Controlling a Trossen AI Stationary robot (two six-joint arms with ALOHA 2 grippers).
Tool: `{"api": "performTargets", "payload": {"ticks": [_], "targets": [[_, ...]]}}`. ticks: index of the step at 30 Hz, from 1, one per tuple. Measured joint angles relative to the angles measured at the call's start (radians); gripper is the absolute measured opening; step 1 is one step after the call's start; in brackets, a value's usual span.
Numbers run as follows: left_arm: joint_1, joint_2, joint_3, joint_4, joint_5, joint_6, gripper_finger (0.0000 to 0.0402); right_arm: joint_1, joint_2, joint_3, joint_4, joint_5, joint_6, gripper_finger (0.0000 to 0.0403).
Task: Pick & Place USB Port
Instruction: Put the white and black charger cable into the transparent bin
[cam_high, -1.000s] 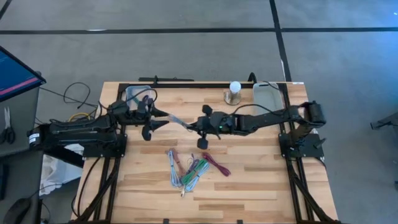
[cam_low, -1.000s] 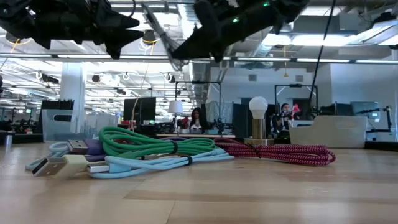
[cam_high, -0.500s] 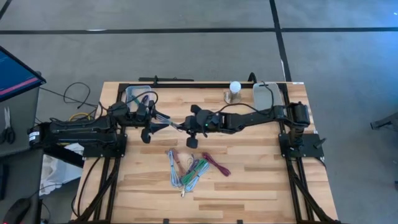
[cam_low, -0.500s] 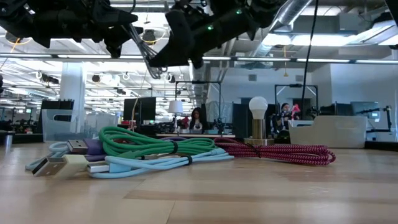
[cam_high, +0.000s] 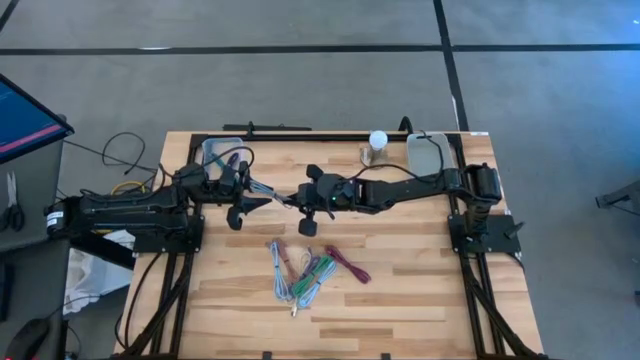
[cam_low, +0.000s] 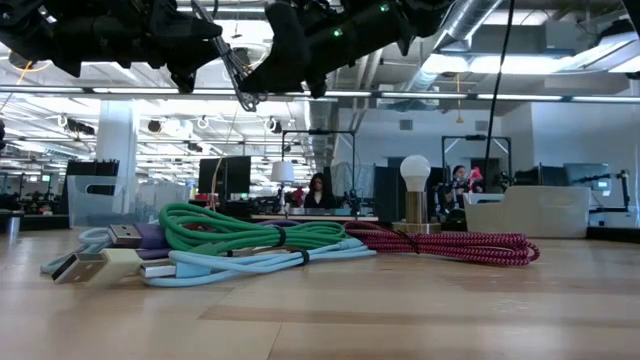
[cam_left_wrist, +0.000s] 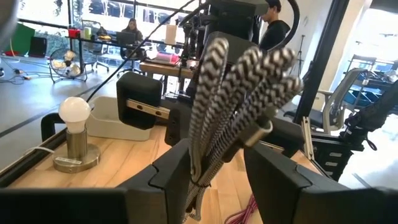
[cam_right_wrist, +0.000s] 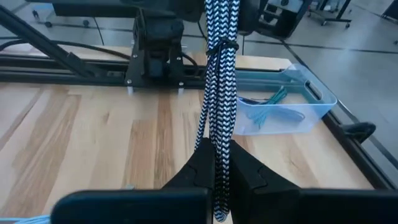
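High view shows both arms meeting above the middle of the table. The right gripper is closed tight on a black-and-white braided USB cable. The left gripper has its fingers apart around the same bundle, and I cannot tell if they press it. At lower centre of the high view, a heap of cables lies on the wooden table. A clear bin with cables sits at upper left.

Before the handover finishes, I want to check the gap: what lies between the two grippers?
High view: only the black-and-white braided cable spans from the right gripper, shut on it, to the left gripper, whose fingers flank it.
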Motion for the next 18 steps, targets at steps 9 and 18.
{"api": "performTargets", "payload": {"ticks": [9, 18], "targets": [[0.000, 0.000, 0.000, 0.000, -0.001, 0.000, 0.0114, 0.000, 0.000, 0.000, 0.003, 0.000, -0.002, 0.0005], [0.000, 0.000, 0.000, 0.000, -0.005, 0.000, 0.0049, 0.000, 0.000, -0.001, 0.008, 0.000, -0.017, 0.0005]]}}
